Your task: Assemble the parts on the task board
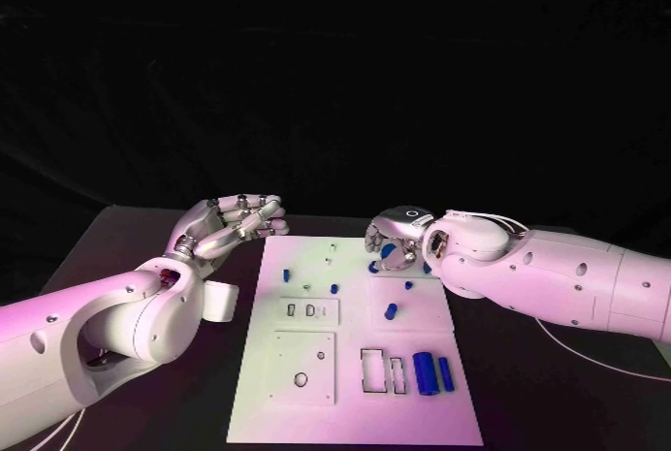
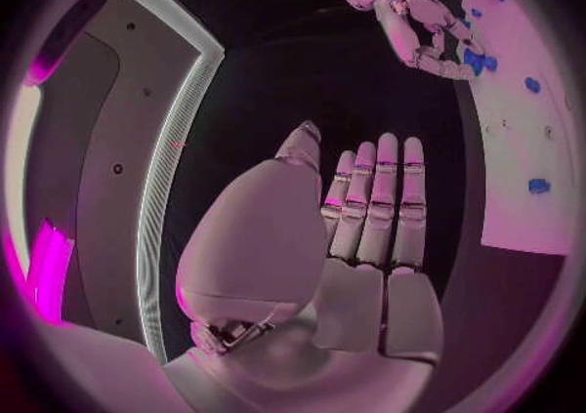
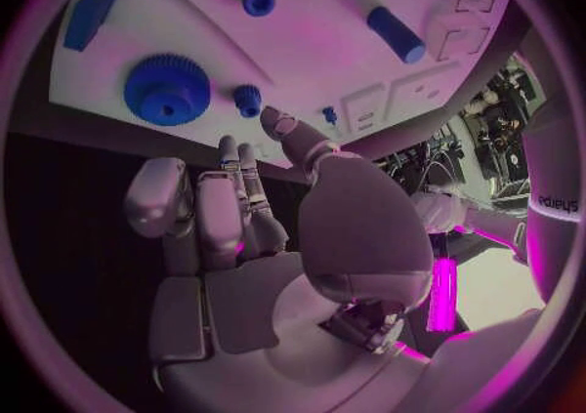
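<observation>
Several parts (image 1: pixel 424 372), board (image 1: pixel 280 412), right hand (image 1: pixel 399 240) above

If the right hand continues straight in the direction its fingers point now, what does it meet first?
Probably the blue gear-shaped part at the edge of the white task board. The right hand holds nothing, and depth is unclear.

- One piece of lettering shows, in the right wrist view: small dark print on the white arm (image 3: pixel 552 227) at the circle's edge.
- It is too small and bent to read with certainty.
- The task board (image 1: pixel 315 373) carries no readable writing.
</observation>
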